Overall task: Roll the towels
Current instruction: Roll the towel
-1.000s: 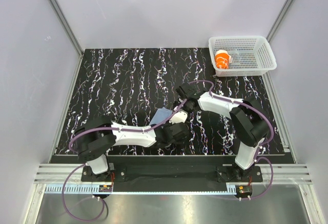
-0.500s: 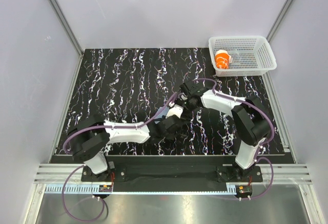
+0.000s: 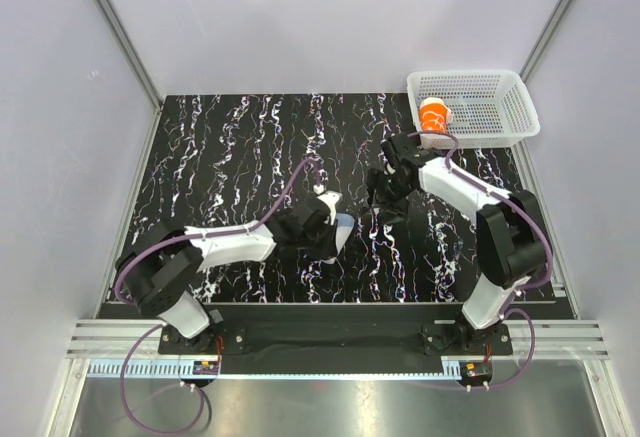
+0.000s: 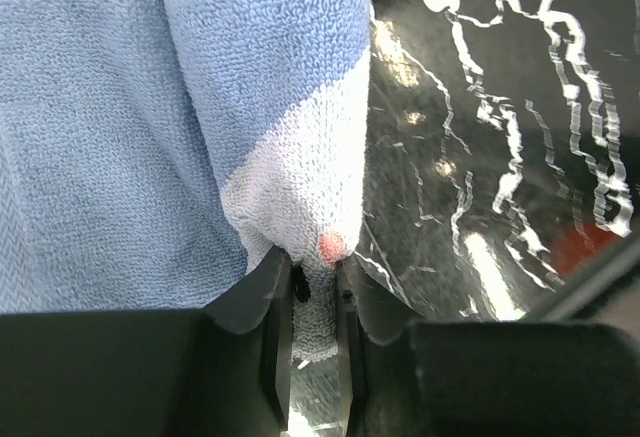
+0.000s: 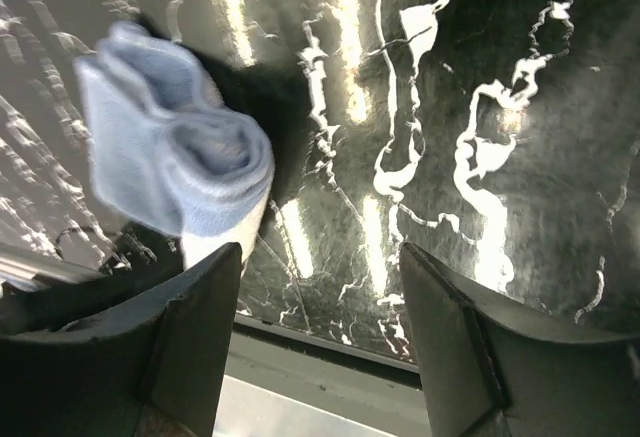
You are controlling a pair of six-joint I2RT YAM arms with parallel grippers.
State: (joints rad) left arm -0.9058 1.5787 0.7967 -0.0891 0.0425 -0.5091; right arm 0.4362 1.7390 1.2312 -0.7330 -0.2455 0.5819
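Rolled blue-grey towel (image 4: 270, 107) was held pinched at its white end by left gripper (image 4: 316, 282), over table (image 3: 230, 157) centre, possibly lifted; right gripper (image 5: 318, 272) was spread wide, nothing held; orange towel (image 3: 433, 117) was seen rolled in basket (image 3: 500, 92)

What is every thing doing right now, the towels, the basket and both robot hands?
blue towel: loosely rolled, pinched at its white end.
orange towel: rolled up, lying in the white mesh basket.
white mesh basket: upright.
left gripper: shut on the blue towel.
right gripper: open, holding nothing.
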